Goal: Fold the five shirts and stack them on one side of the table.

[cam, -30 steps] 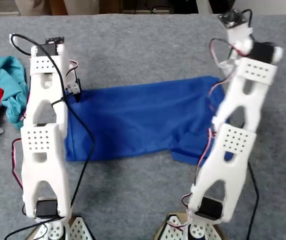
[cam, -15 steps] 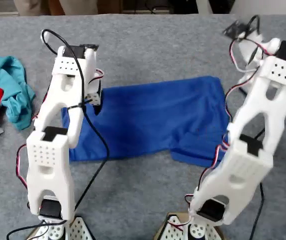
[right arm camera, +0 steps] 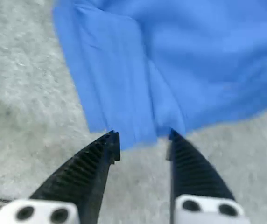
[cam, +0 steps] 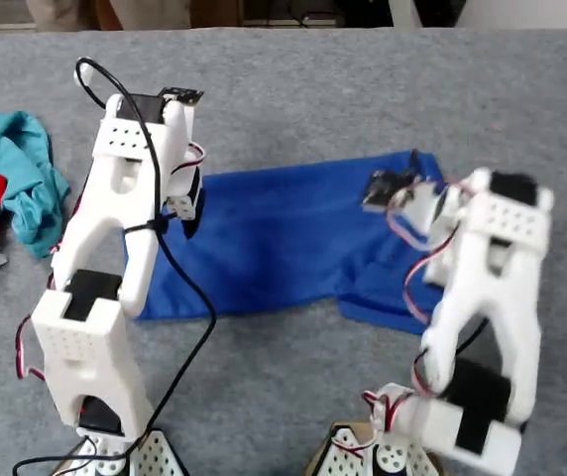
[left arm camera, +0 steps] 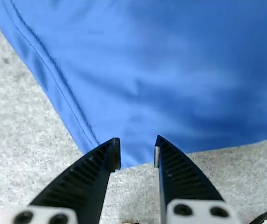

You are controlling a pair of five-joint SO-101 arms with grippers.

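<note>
A flat blue cloth shirt (cam: 283, 238) lies midway between the left and right edges of the grey felt-covered counter (cam: 363, 89), the left tool (left arm camera: 136, 151) narrowly parted and the right tool (right arm camera: 143, 144) wider, each empty over a shirt edge.

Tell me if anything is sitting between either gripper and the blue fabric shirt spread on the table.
Nothing visible is. The left gripper and the right gripper each hang open directly over an edge of the flat blue fabric shirt, with just shirt cloth and the grey felt table beneath them.
</note>
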